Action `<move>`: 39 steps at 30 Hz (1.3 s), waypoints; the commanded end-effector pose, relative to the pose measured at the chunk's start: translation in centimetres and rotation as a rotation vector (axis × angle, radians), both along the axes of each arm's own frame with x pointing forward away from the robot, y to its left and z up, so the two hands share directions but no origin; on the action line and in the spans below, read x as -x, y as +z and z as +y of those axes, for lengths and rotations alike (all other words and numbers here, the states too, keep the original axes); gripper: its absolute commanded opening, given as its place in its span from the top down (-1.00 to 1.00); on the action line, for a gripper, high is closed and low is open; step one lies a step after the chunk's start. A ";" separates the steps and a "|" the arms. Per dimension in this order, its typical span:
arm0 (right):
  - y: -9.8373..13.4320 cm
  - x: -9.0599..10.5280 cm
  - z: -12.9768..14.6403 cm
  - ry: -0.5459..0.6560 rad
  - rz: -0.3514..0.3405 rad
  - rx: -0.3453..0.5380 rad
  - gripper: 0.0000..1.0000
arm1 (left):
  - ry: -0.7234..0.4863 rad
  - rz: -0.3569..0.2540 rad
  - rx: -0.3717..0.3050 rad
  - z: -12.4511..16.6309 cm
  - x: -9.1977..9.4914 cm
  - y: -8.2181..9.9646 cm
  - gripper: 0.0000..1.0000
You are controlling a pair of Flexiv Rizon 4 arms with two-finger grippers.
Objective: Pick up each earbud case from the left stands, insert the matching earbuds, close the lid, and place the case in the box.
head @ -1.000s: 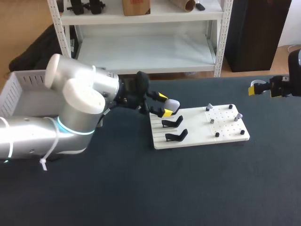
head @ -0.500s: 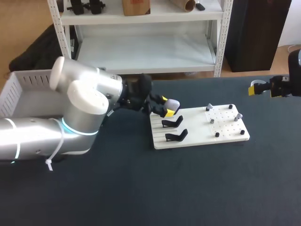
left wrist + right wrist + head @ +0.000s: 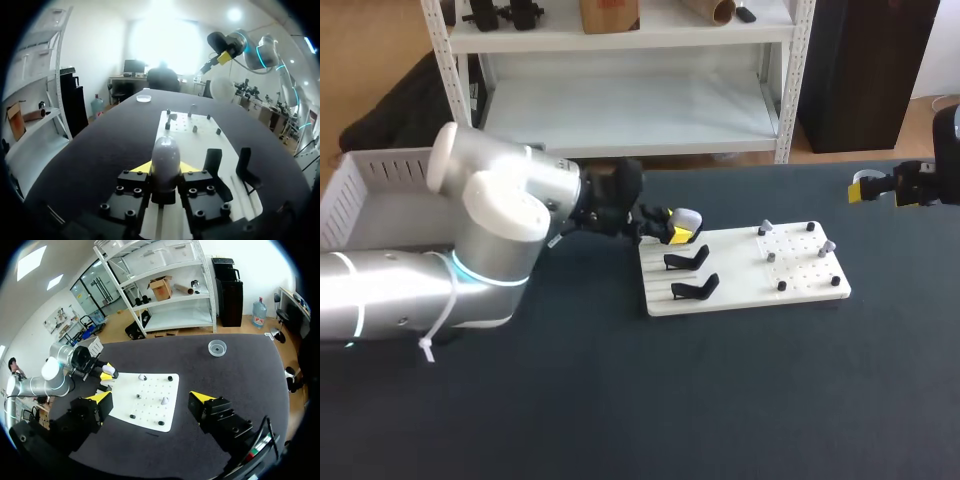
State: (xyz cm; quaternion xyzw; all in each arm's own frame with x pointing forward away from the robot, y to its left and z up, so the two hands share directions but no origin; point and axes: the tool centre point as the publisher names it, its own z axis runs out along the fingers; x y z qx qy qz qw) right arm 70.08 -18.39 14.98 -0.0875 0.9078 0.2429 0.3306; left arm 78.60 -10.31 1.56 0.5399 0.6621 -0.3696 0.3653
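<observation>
Pinching earbud case (image 3: 687, 219) from both sides with left gripper (image 3: 670, 230), just above white board (image 3: 800, 290), beside black stands (image 3: 687, 261). Right gripper (image 3: 868, 188) spread, empty, well apart. Probably light, rigid, slick shell; best held across body, clear of lid.

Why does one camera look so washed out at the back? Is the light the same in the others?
Left wrist view: strong glare beyond the table whitens the background, leaving the earbud case backlit and grey. Head view: soft, even light; the white board throws barely any shadow. Right wrist view: the table is evenly lit.
</observation>
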 end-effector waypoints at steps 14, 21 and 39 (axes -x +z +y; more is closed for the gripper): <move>-1.3 0.6 0.6 -0.037 0.039 0.063 -1.00 | -0.027 -0.121 0.076 2.9 3.1 7.3 1.00; -1.7 2.1 1.0 -0.048 0.082 0.262 -1.00 | -0.024 -0.176 0.053 3.6 4.9 9.7 1.00; 2.2 2.0 5.4 0.227 -0.008 0.821 -1.00 | -0.021 -0.178 0.049 3.6 5.0 10.0 1.00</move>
